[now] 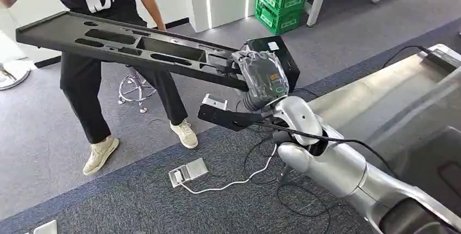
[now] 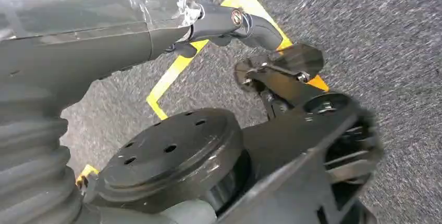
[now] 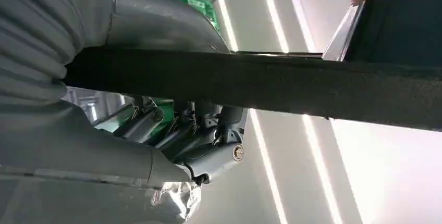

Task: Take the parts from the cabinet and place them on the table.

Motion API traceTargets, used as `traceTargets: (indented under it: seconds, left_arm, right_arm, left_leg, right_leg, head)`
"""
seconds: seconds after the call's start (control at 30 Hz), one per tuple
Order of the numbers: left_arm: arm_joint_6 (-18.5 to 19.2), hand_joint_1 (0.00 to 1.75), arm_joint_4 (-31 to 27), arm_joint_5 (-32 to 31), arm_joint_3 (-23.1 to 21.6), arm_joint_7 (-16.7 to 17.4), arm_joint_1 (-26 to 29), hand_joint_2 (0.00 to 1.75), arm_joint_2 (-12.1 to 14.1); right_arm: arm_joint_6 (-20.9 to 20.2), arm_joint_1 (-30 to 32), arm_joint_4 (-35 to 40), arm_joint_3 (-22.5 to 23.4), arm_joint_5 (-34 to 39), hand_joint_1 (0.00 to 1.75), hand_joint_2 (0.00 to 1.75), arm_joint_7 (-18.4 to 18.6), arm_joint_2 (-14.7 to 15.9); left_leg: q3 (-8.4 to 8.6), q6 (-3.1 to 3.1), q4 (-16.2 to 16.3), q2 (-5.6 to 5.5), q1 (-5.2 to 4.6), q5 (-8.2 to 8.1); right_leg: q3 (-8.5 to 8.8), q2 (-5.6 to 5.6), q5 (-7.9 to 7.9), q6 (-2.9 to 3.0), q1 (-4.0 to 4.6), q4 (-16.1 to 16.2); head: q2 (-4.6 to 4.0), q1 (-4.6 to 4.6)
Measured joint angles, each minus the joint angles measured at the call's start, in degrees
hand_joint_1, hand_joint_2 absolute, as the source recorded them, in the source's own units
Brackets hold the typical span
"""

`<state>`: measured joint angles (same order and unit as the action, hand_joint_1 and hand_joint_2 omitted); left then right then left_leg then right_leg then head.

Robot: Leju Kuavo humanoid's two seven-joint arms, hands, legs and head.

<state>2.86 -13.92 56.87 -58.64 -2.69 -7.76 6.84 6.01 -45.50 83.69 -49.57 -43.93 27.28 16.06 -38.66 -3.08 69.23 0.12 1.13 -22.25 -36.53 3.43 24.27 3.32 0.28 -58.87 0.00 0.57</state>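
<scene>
The right hand (image 1: 265, 76) gripped one end of the long black part (image 1: 117, 42), its fingers (image 3: 208, 122) laid over the top while the thumb was underneath. The part jutted out level above the grey carpet (image 1: 141, 196), reaching away towards a person (image 1: 95, 5) in dark clothes standing beyond it. The table (image 1: 380, 98) sat off to the right, just beside the silver arm. The left hand (image 2: 229, 23) hung over the floor; whether its fingers were curled or spread, I couldn't tell.

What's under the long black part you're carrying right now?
Beneath the long black part held by the right robot hand: grey carpet, a person's legs and a chrome stool base. Floor directly behind it is hidden.
</scene>
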Motion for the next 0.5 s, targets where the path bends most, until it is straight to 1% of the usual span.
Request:
traceTargets:
  seconds: [0.03, 0.07, 0.1, 0.13, 0.2, 0.23, 0.27, 0.3, 0.33, 0.37, 0.4, 0.43, 0.47, 0.5]
  left_arm:
    - [0.0, 0.0, 0.0, 0.0, 0.0, 0.0, -0.02, 1.75, 0.02]
    - [0.0, 0.0, 0.0, -0.02, 0.0, 0.0, 0.01, 1.75, 0.02]
    - [0.0, 0.0, 0.0, -0.04, 0.0, 0.0, -0.03, 1.75, 0.02]
    - [0.0, 0.0, 0.0, -0.04, -0.02, 0.0, -0.03, 1.75, 0.02]
    - [0.02, 0.0, 0.0, -0.09, -0.02, 0.0, -0.13, 1.75, 0.02]
    - [0.02, 0.0, 0.0, -0.09, -0.02, 0.0, -0.27, 1.75, 0.0]
    - [0.04, 0.0, 0.0, -0.09, -0.02, 0.0, -0.43, 1.75, 0.02]
    - [0.04, 0.0, 0.0, -0.09, -0.02, 0.0, -0.47, 1.75, 0.07]
    - [0.02, 0.0, 0.0, -0.07, -0.02, 0.0, -0.42, 1.75, 0.09]
    - [0.02, 0.0, 0.0, -0.02, -0.02, 0.0, -0.33, 1.75, 0.09]
    - [0.02, 0.0, 0.0, 0.0, -0.02, 0.0, -0.28, 1.75, 0.09]
    - [0.02, 0.0, 0.0, 0.02, -0.02, 0.0, -0.25, 1.75, 0.09]
    - [0.02, 0.0, 0.0, 0.02, -0.02, -0.02, -0.28, 1.75, 0.09]
    - [0.02, 0.0, 0.0, 0.04, -0.02, -0.11, -0.29, 1.75, 0.09]
  right_arm:
    - [0.0, -0.03, 0.0, 0.0, -0.05, 1.75, 1.75, 0.04, -0.02]
    - [0.02, -0.08, 0.0, 0.0, -0.13, 1.75, 1.75, 0.04, -0.02]
    - [0.02, -0.16, 0.0, 0.0, -0.11, 1.75, 1.75, 0.09, -0.02]
    - [0.02, -0.22, 0.0, 0.0, -0.11, 1.75, 1.75, 0.13, -0.02]
    - [0.04, -0.22, -0.02, 0.0, -0.04, 1.75, 1.75, 0.13, 0.0]
    - [0.04, -0.25, -0.02, 0.04, 0.02, 1.75, 1.75, 0.13, 0.07]
    - [0.04, -0.44, -0.02, 0.07, 0.06, 1.75, 1.75, 0.13, 0.09]
    - [0.04, -0.78, -0.07, 0.07, 0.06, 1.75, 1.75, 0.13, 0.09]
    - [0.04, -0.94, -0.09, 0.07, 0.11, 1.75, 1.75, 0.13, 0.07]
    - [0.04, -0.91, -0.09, 0.07, 0.2, 1.75, 1.75, 0.11, 0.07]
    - [0.07, -0.86, -0.11, 0.04, 0.37, 1.75, 1.75, 0.11, 0.07]
    - [0.11, -0.84, -0.13, 0.04, 0.63, 1.75, 1.75, 0.11, 0.07]
    - [0.15, -0.86, -0.15, 0.04, 0.72, 1.75, 1.75, 0.11, 0.07]
    - [0.15, -0.9, -0.15, 0.04, 0.74, 1.75, 1.75, 0.13, 0.09]
  left_leg:
    - [2.33, 0.16, -5.36, -0.83, 0.09, 2.67]
    - [3.47, 0.46, -8.89, -3.06, 0.25, 3.14]
    - [3.62, 0.55, -9.52, -2.64, 0.22, 3.19]
    - [3.53, 0.66, -9.47, -2.17, 0.0, 3.22]
    - [3.63, 1.34, -9.6, -1.54, -0.29, 3.38]
    - [3.93, 1.87, -10.39, -0.93, 0.33, 3.82]
    - [4.13, 2.22, -10.62, -0.59, 0.19, 3.96]
    - [4.13, 2.52, -10.64, -0.21, 0.14, 3.97]
    - [4.12, 2.59, -10.64, 0.19, 0.02, 3.93]
    - [4.13, 2.65, -10.63, 0.67, -0.06, 3.88]
    - [4.1, 2.65, -10.6, 1.12, -0.09, 3.84]
    - [4.14, 2.62, -10.59, 1.55, -0.08, 3.8]
    - [4.23, 2.48, -10.58, 1.9, -0.07, 3.7]
    - [4.4, 2.32, -10.56, 2.26, -0.03, 3.58]
  right_leg:
    - [0.01, 0.48, 0.11, -0.15, -0.04, -0.21]
    - [-0.22, 0.92, 0.23, -0.36, 0.05, -0.4]
    - [-0.52, 1.5, 0.34, -0.63, 0.25, -0.82]
    - [-0.64, 1.67, 0.19, -0.99, 0.02, -0.69]
    - [-0.67, 2.34, -0.01, -1.73, -0.29, -0.37]
    - [-0.78, 2.49, 0.18, -2.07, -0.2, -0.58]
    - [-1.2, 0.32, 1.25, -2.21, -0.03, -2.03]
    - [-2.87, -1.28, 3.39, -2.39, -0.16, -5.48]
    - [-4.94, -2.12, 5.52, -2.58, -0.31, -9.85]
    - [-7.12, -2.57, 7.25, -2.77, -0.52, -14.31]
    - [-8.9, -2.82, 8.19, -2.95, -0.73, -17.88]
    - [-9.2, -2.96, 7.59, -3.06, -0.92, -18.22]
    - [-7.98, -3.09, 5.8, -3.15, -1.09, -15.74]
    - [-5.65, -3.38, 3.46, -3.12, -1.17, -11.3]
  head:
    - [0.0, 0.18]
    - [0.0, 0.44]
    - [0.0, 0.44]
    - [0.0, 0.09]
    - [0.0, 0.13]
    - [0.0, 0.02]
    - [0.0, -0.23]
    - [0.0, -0.96]
    - [0.0, -1.27]
    - [0.0, -1.31]
    - [0.0, -1.35]
    - [0.0, -1.55]
    - [0.0, -1.72]
    - [0.0, -2.01]
